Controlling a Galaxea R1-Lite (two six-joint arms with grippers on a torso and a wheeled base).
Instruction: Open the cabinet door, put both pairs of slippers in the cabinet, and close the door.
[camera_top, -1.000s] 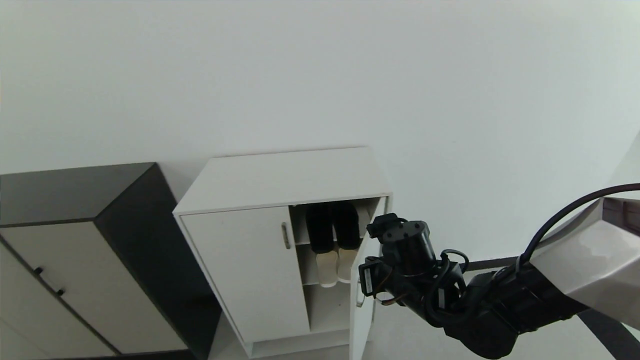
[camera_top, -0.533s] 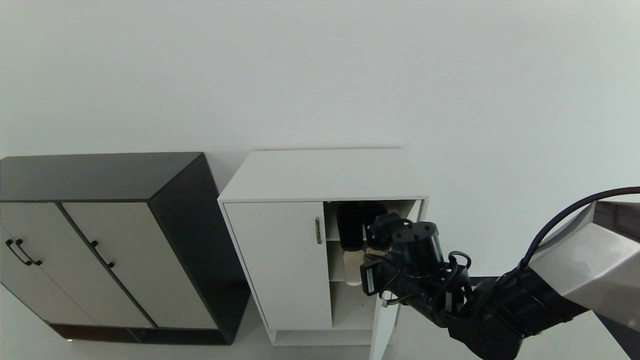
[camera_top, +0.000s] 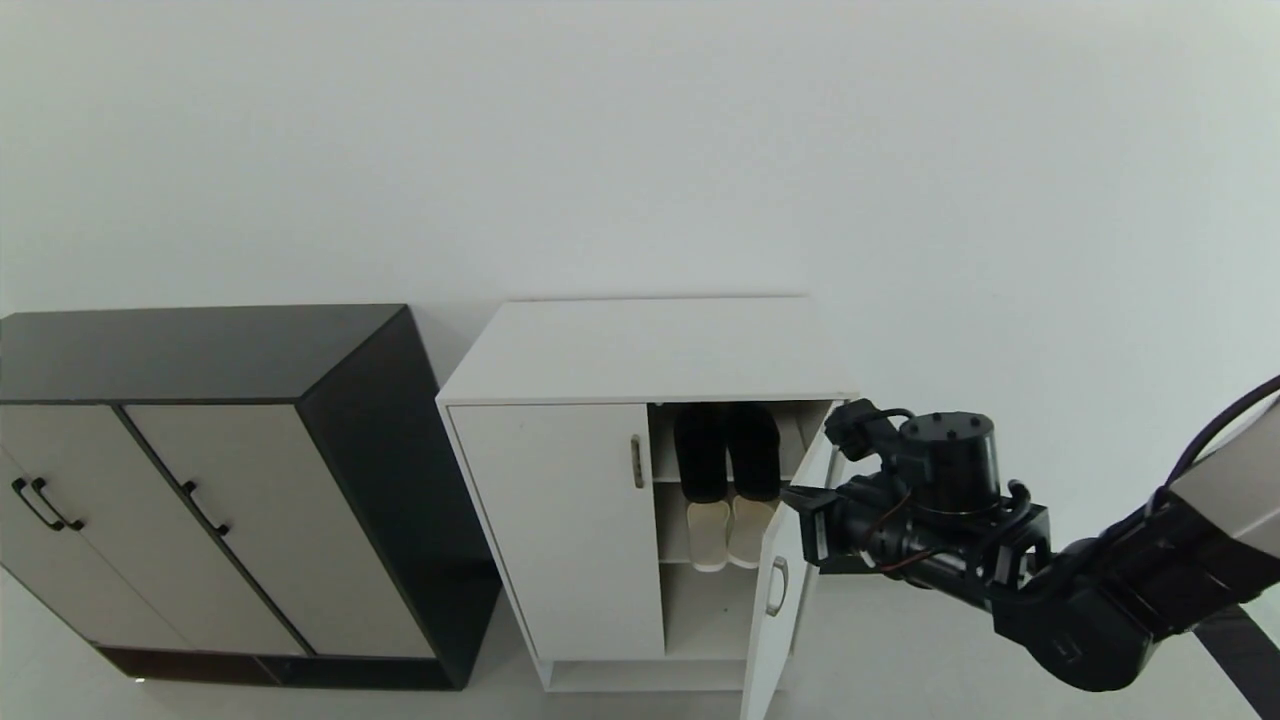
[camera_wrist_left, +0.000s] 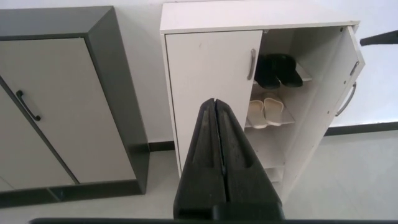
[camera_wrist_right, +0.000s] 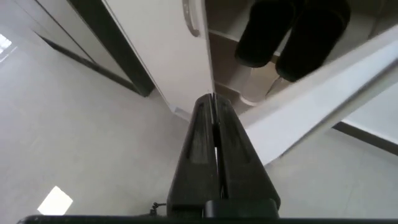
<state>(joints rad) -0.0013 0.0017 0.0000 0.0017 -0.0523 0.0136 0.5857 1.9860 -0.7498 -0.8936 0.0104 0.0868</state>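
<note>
No legible text or signs.

Home hallway: shoe cabinet (camera_top: 640, 350), slippers (camera_top: 702, 455).

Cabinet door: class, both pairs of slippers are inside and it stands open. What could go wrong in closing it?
1. The pale slippers seem to overhang their shelf, so the door might catch them and stay ajar.
2. The right tool is shut near the door's edge; a push there might slip off.

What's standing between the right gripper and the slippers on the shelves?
The open cabinet door: the head view shows it standing between the right gripper and the black slippers and white slippers.
</note>
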